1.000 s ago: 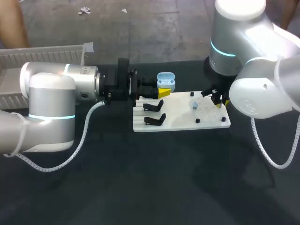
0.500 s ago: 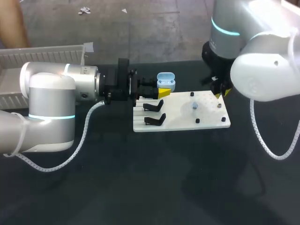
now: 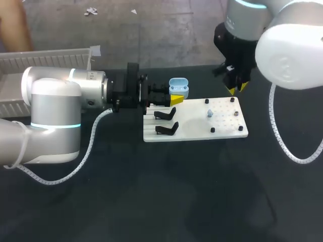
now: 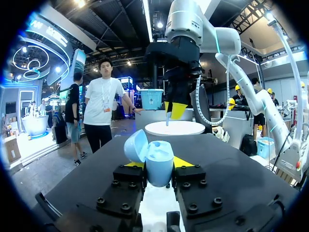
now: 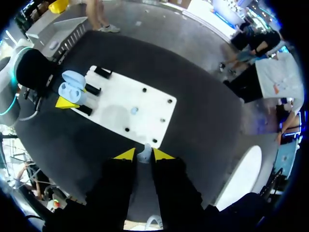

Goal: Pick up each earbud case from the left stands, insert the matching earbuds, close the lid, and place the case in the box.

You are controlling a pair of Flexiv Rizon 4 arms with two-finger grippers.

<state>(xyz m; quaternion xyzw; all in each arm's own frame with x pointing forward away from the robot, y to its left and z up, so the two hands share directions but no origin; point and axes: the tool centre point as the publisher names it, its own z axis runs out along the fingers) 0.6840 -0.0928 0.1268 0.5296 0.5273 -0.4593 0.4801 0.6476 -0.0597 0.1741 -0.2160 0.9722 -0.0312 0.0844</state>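
**Two grippers, one earbud to seat**

Two things are in hand. The left gripper (image 3: 177,96) pinches the pale blue earbud case (image 4: 155,162) from both sides. It holds the case upright with its lid tipped open, just above the left edge of the white board (image 3: 197,130), near the two black stands (image 3: 165,115). The right gripper (image 3: 236,87) hangs above the board's far right corner. Its yellow tips are pressed on a small pale earbud (image 5: 144,155). A second earbud (image 3: 210,114) sits on the board, roughly mid-way along.

The step in hand looks like carrying the held earbud across to the open case. To do it well, the right arm should travel high enough to clear the board's pegs and come in over the case from the side away from the raised lid. The stem should line up with the open pocket before any descent. Which pocket matches this earbud cannot be told from here. The left arm should hold firm and level, since a tilted case would let the earbud catch on the rim. Lower slowly, and release only once the earbud is seated.
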